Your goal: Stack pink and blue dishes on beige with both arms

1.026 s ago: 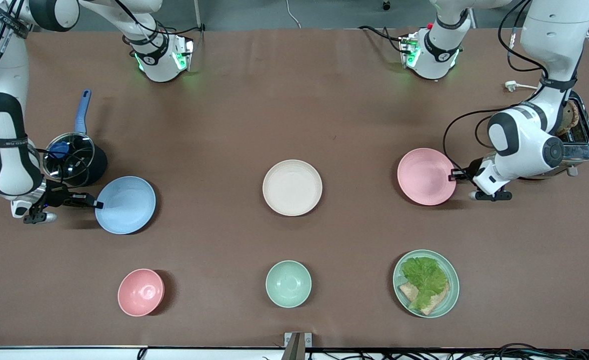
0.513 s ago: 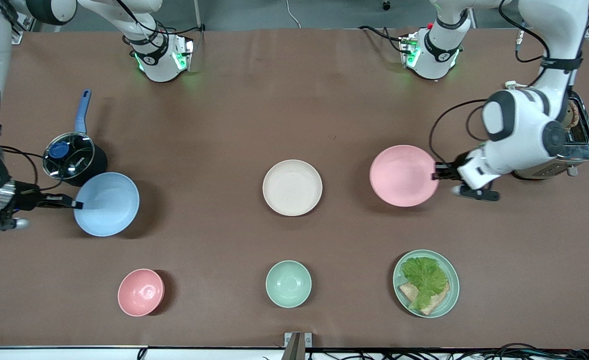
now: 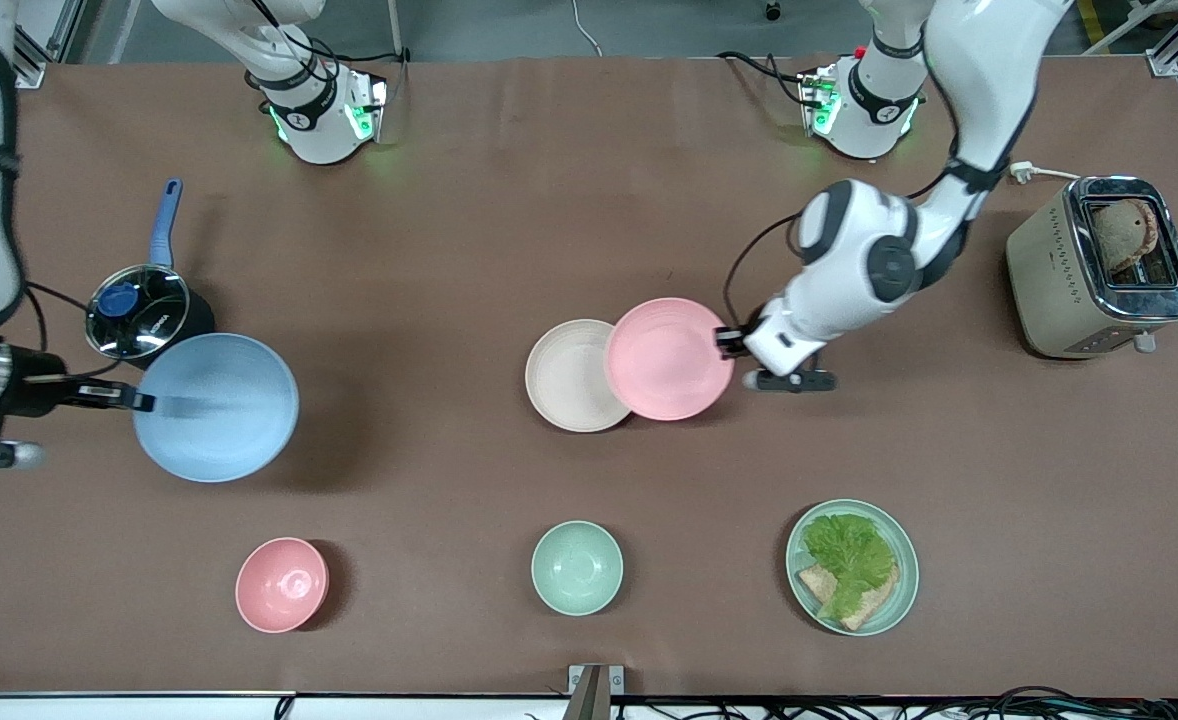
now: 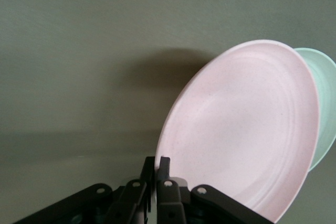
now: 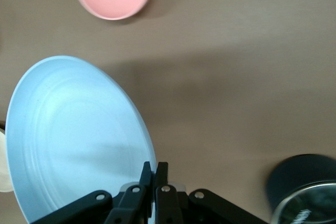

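Observation:
The cream-beige plate (image 3: 567, 376) lies at the table's middle. My left gripper (image 3: 727, 342) is shut on the rim of the pale pink plate (image 3: 669, 358) and holds it in the air, overlapping the beige plate's edge toward the left arm's end. In the left wrist view the pink plate (image 4: 247, 129) tilts away from the gripper (image 4: 156, 163), with the beige plate's rim (image 4: 326, 103) showing past it. My right gripper (image 3: 139, 402) is shut on the rim of the light blue plate (image 3: 216, 407), raised over the table at the right arm's end. The right wrist view shows the blue plate (image 5: 73, 135) held by the gripper (image 5: 155, 169).
A dark pot with a glass lid and blue handle (image 3: 144, 312) stands beside the blue plate. Along the front edge sit a pink bowl (image 3: 282, 584), a mint bowl (image 3: 577, 567) and a mint plate with lettuce and bread (image 3: 852, 567). A toaster (image 3: 1099, 265) stands at the left arm's end.
The left arm lifted the pink plate and carried it toward the middle until it overlaps the beige plate. The right arm raised the blue plate off the table.

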`<state>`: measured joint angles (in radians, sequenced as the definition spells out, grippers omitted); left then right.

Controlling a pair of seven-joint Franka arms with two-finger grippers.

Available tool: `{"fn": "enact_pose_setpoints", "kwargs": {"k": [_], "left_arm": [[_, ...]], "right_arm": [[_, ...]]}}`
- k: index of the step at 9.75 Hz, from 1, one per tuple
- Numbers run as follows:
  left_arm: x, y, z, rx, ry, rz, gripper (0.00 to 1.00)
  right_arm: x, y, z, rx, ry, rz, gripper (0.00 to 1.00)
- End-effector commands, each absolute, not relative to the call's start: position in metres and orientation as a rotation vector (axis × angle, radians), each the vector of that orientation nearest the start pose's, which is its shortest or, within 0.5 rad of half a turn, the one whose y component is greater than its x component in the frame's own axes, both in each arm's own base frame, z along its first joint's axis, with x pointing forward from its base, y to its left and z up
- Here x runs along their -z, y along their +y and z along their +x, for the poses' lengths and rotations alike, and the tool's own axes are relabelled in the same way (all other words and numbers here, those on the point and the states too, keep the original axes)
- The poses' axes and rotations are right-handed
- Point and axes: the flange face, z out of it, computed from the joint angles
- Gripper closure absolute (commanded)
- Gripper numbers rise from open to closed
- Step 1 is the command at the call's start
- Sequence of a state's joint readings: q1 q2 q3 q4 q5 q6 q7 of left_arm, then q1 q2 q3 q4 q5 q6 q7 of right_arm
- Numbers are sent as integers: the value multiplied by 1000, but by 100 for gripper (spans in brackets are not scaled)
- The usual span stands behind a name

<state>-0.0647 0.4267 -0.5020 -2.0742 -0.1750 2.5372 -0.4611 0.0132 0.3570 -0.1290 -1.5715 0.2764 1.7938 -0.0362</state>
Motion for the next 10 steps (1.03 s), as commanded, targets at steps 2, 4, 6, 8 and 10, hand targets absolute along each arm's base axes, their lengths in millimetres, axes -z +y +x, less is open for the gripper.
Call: {"fn": "enact_pose_setpoints", "kwargs": {"k": [2, 4, 6, 8, 10], "left_arm": [[-216, -384, 503, -156, -290, -3398, 100], [-202, -410, 489, -89, -305, -3354, 97], [-212, -421, 495, -32, -458, -3341, 43], [-236, -414, 496, 37, -422, -3322, 0], [-264, -380, 507, 74, -215, -3197, 0]], "right_arm": [[-418, 68, 628, -164, 399, -2883, 99], [-399, 143, 605, -184, 434, -2862, 99], [-374, 204, 576, -170, 481, -2840, 99], [-351, 245, 552, -164, 511, -2819, 99], [-327, 280, 535, -164, 508, -2791, 99]]}}
